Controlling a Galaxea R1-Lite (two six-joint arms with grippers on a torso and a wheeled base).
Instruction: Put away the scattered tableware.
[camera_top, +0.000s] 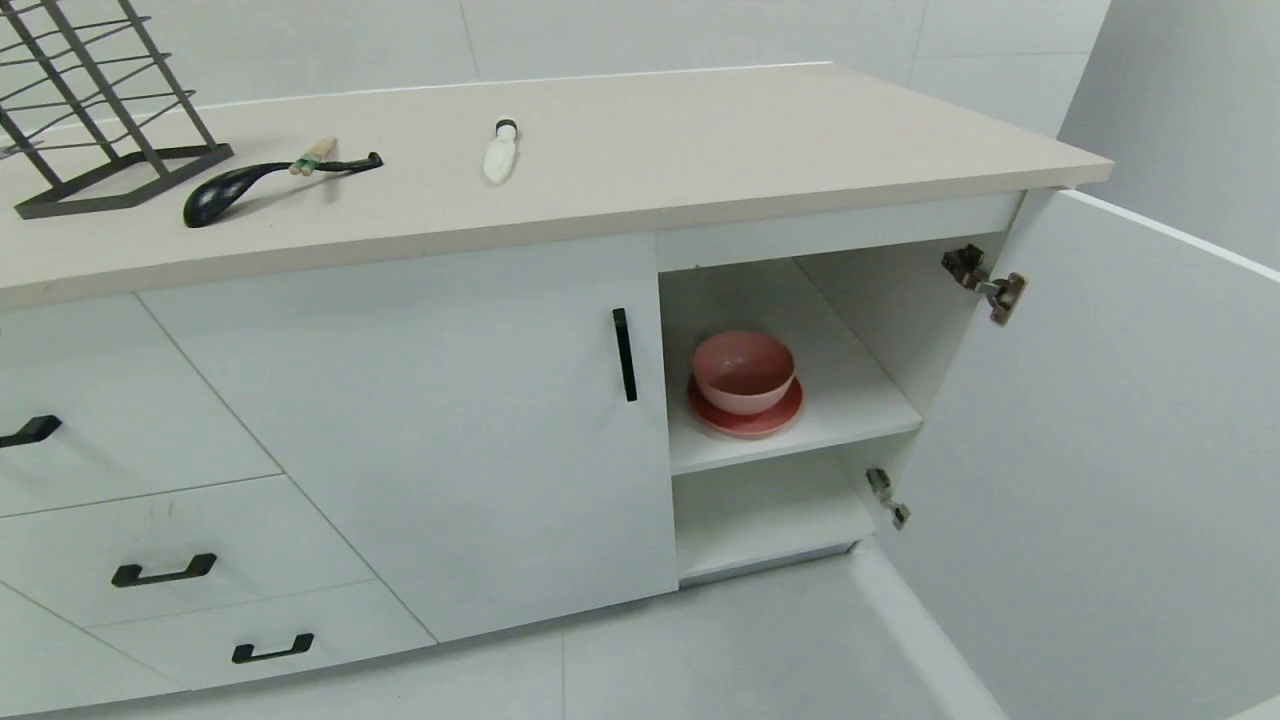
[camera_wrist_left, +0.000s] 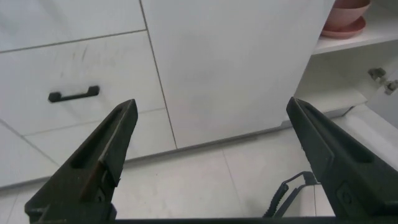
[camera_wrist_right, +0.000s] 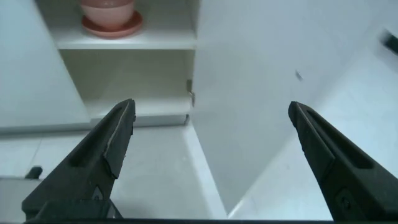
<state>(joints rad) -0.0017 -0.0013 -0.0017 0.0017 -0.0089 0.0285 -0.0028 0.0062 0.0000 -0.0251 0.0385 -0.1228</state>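
Lying on the counter (camera_top: 700, 140): a black spoon (camera_top: 225, 188), a pair of chopsticks (camera_top: 312, 155) and a white spoon (camera_top: 498, 155) are waiting at about eleven o'clock in the head view, just beside a wire rack (camera_top: 100, 100).
Long axes: the black spoon's handle is pointing between two and three o'clock, the chopsticks are resting across it, and the white spoon is running nearly twelve to six.
Left gripper (camera_wrist_left: 210, 106): it is hanging wide open and holding nothing, low before a drawer (camera_wrist_left: 93, 68).
Right gripper (camera_wrist_right: 210, 104): it is also gaping wide and holding nothing, facing the open cupboard door (camera_top: 1100, 480).
Already stored: a pink bowl (camera_top: 743, 368) is sitting on a red plate (camera_top: 745, 418) on the shelf (camera_top: 850, 390).
Key relation: all three utensils are lying well above both hands, at about eleven o'clock in the head view.
Nearer arm: the left is looking closer to the black spoon and chopsticks; the white spoon is lying between the two arms' reaches.
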